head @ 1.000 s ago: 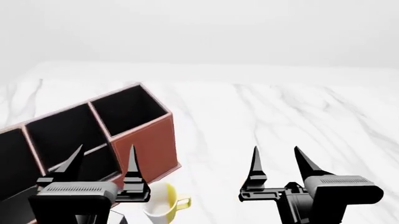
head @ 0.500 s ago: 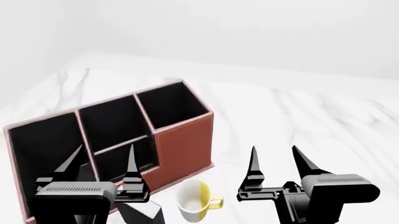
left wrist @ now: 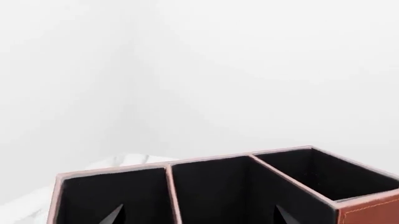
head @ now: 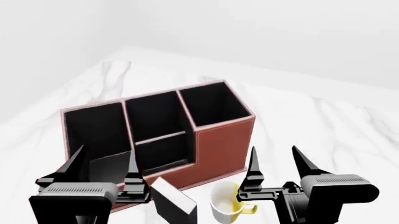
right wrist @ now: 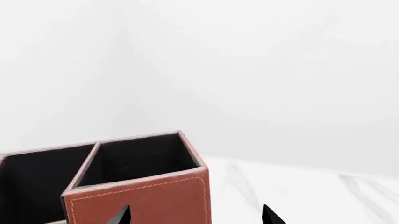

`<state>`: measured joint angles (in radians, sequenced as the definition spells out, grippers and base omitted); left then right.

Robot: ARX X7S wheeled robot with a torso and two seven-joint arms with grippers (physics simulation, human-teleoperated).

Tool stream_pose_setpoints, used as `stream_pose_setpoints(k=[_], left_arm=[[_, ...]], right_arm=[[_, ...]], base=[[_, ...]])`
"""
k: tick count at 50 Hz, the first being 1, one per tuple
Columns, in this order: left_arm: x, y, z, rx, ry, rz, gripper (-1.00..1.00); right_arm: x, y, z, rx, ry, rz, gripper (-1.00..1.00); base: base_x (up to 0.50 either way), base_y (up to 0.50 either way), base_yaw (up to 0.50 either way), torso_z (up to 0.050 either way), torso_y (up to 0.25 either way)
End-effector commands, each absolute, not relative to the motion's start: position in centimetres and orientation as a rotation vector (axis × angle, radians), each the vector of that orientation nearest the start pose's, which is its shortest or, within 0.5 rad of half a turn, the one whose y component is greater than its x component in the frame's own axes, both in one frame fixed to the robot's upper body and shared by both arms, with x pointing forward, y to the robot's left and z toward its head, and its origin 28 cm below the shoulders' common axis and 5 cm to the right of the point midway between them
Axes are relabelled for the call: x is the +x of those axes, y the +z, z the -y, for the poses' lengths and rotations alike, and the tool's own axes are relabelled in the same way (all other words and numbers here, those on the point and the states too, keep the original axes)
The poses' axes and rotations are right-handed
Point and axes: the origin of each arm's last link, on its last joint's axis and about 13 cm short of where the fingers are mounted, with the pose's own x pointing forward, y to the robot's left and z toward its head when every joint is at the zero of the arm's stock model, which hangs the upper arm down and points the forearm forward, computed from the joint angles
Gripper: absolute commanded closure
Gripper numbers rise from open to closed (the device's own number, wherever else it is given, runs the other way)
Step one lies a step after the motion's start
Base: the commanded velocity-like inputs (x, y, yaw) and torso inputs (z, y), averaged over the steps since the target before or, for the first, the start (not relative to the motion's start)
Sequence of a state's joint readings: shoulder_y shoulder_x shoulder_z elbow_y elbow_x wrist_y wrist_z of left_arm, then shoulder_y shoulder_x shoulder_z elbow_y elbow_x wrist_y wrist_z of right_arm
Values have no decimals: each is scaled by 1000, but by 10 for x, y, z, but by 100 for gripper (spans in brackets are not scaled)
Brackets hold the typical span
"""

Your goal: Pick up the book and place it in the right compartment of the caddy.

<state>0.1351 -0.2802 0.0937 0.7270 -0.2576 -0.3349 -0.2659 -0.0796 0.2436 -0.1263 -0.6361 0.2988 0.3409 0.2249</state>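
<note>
The black book (head: 173, 203) with white page edges stands on the marble table in front of the caddy (head: 218, 149), between my two grippers in the head view. The caddy's right compartment (head: 215, 106) is its tallest section; it also shows in the left wrist view (left wrist: 324, 170) and the right wrist view (right wrist: 140, 161). My left gripper (head: 104, 161) is open and empty, in front of the caddy's left end. My right gripper (head: 277, 161) is open and empty, to the right of the caddy. Only the fingertips (left wrist: 112, 215) show in the left wrist view, and likewise the fingertips (right wrist: 270, 215) in the right wrist view.
A white-and-yellow mug (head: 227, 208) stands next to the book, in front of the caddy's right corner and close to my right gripper. The marble table (head: 324, 130) stretches to the right and behind the caddy; its far left edge runs diagonally.
The head view has swung left and down: the caddy, mug and book have shifted right in the picture and the book has come more fully into view. Both grippers keep their places and stay open.
</note>
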Motion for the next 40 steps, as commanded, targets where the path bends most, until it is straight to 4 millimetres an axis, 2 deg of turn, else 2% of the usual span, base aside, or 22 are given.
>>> stream_pose_setpoints(k=[1,40], left_arm=[[164,114,-216,-13,-13,205,-100],[163,114,-215,-13,-15,207,-100]], right_arm=[[177,104,99,70,66,155,-100],[177,104,99,69,66,152,-100]], base=[[0,0,500,0,0],[0,0,500,0,0]])
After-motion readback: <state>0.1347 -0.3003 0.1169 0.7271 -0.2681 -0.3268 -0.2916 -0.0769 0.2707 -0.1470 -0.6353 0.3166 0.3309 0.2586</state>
